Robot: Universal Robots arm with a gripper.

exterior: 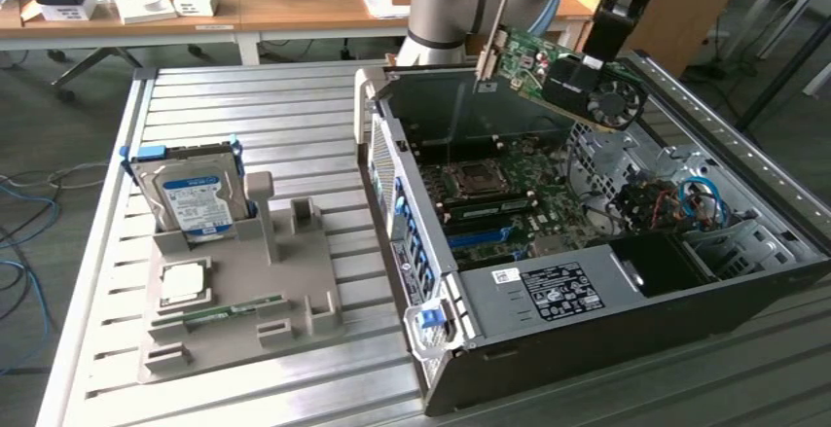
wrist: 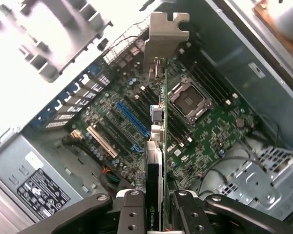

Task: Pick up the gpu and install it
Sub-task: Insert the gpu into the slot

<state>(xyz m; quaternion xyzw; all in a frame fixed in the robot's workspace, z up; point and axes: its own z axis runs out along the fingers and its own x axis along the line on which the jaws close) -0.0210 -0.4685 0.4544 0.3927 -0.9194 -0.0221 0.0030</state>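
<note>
The gpu (exterior: pixel 552 69) is up in the air, clamped in my fingers (wrist: pixel 139 209), which are closed on its upper edge near the fan end. It is a thin card with a green board. A black fan (exterior: pixel 613 99) sits at the end toward the exterior view's right, and a light grey bracket (exterior: pixel 485 55) at the end toward the exterior view's left. The card hangs tilted, with the fan end lower than the bracket end. It touches nothing but my fingers.

In the wrist view I see the card edge-on, running away from me with the bracket at its far end.

Below the card lies the open case (exterior: pixel 546 359), on its side with its inside facing up. The green motherboard (exterior: pixel 520 189) covers the case floor. A square metal socket (wrist: pixel 190 100) is on one side of the card's line, and a blue slot (wrist: pixel 132 119) with other long slots is on the other side. A grey power supply (exterior: pixel 559 291) with a dark label fills the near end of the case.

The case rests on a ribbed metal desk (exterior: pixel 260 106). Well apart from it, toward the exterior view's left, a grey holder (exterior: pixel 306 281) sits on the same desk. A blue-framed hard drive (exterior: pixel 195 194) stands upright in the holder, and a small green memory stick (exterior: pixel 234 307) stands on its long edge nearer its front.

My arm (exterior: pixel 449 4) rises behind the case.
</note>
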